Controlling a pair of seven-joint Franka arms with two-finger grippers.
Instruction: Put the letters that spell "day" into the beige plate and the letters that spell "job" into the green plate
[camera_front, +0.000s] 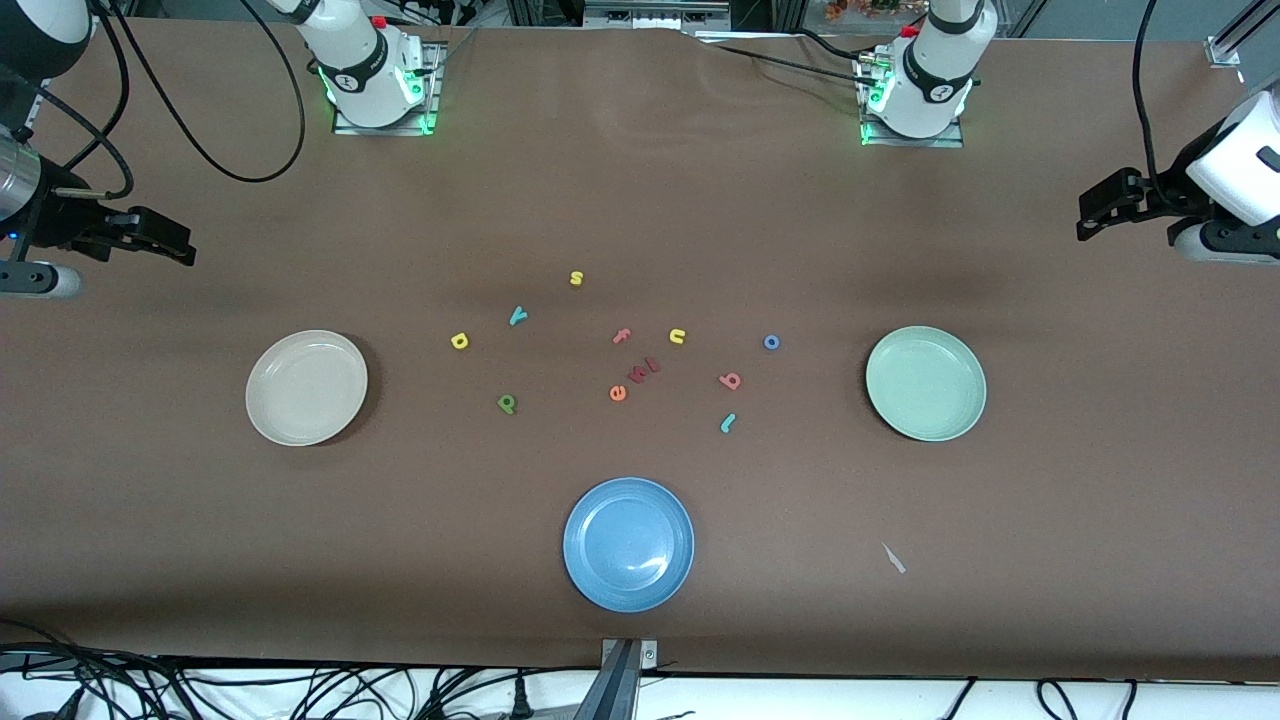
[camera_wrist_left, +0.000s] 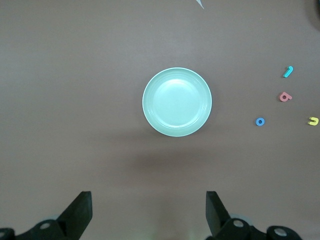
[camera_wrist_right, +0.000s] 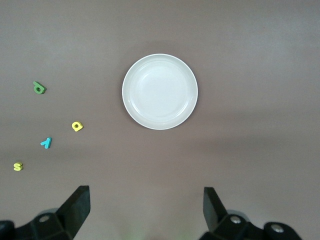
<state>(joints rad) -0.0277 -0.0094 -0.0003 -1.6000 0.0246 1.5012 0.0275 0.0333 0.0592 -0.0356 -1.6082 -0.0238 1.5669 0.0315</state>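
Observation:
The beige plate (camera_front: 306, 387) (camera_wrist_right: 160, 91) lies empty toward the right arm's end, the green plate (camera_front: 925, 383) (camera_wrist_left: 177, 102) empty toward the left arm's end. Between them lie the yellow round letter (camera_front: 459, 341) (camera_wrist_right: 77, 126), teal "y" (camera_front: 517, 316) (camera_wrist_right: 46, 143), green stemmed letter (camera_front: 507, 403) (camera_wrist_right: 39, 88), pink "b" (camera_front: 731, 380) (camera_wrist_left: 285, 97), blue "o" (camera_front: 771, 342) (camera_wrist_left: 260, 121) and teal "j" (camera_front: 728, 423) (camera_wrist_left: 288, 71). My right gripper (camera_front: 183, 248) (camera_wrist_right: 146, 207) hangs open high over the table's edge near the beige plate. My left gripper (camera_front: 1087, 215) (camera_wrist_left: 149, 210) hangs open near the green plate. Both hold nothing.
A blue plate (camera_front: 628, 543) sits nearest the front camera, midway along the table. Among the task letters lie a yellow "s" (camera_front: 576, 278), yellow "u" (camera_front: 677, 336), pink "f" (camera_front: 622, 336), orange "e" (camera_front: 618, 393) and a dark red letter (camera_front: 645, 369). A small pale scrap (camera_front: 893, 558) lies near the front edge.

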